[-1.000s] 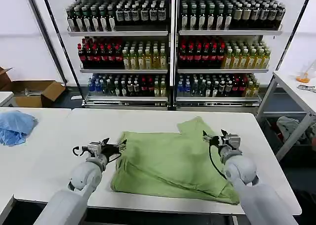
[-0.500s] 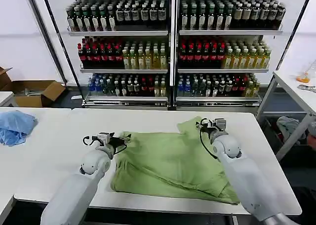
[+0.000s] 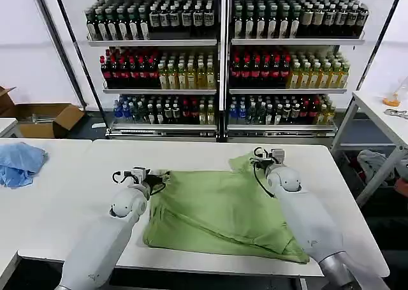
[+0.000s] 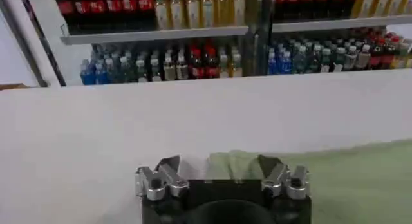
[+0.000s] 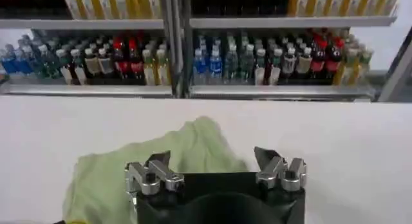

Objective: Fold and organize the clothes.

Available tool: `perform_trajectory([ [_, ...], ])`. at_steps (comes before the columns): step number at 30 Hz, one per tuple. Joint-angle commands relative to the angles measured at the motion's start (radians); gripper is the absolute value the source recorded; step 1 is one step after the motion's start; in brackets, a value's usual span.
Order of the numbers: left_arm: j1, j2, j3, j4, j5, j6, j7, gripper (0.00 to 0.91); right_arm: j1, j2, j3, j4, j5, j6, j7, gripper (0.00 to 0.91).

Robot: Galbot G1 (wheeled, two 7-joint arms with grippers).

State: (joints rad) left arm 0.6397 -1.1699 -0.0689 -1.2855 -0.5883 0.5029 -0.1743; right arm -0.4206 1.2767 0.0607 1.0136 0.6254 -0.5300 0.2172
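The sage-green T-shirt (image 3: 220,210) lies in the lower centre of the head view: soft matte cotton, roughly rectangular, with shallow creases and a sleeve lobe rising at its upper right. It rests flat on the smooth white table (image 3: 191,153). At the shirt's upper left corner I see the left gripper (image 3: 153,176), its metal fingers (image 4: 168,169) spread wide over the cloth edge. At the upper right sleeve sits the right gripper (image 3: 266,155), its fingers (image 5: 266,159) likewise held wide, empty, above the rumpled fabric (image 5: 151,170). Behind the table, across the top of the frame, stands a metal shelving rack (image 3: 220,44) packed with rows of bottles. A crumpled blue cloth (image 3: 19,162) lies at the left edge.
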Motion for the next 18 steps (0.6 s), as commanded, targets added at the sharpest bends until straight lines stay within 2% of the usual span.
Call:
perform_trajectory([
  [1, -0.012, -0.005, 0.005, 0.027, -0.004, -0.002, 0.028, 0.111, 0.021, 0.025, -0.007, -0.079, 0.001, -0.003, -0.022, 0.0],
  [10, 0.005, 0.005, -0.002, 0.011, -0.021, -0.016, 0.052, 0.101, 0.003, 0.017, -0.017, -0.059, 0.002, -0.005, -0.048, 0.0],
  [18, 0.032, 0.017, -0.023, -0.037, -0.067, -0.052, 0.07, 0.091, -0.023, 0.001, -0.012, 0.008, 0.006, 0.027, -0.046, 0.0],
])
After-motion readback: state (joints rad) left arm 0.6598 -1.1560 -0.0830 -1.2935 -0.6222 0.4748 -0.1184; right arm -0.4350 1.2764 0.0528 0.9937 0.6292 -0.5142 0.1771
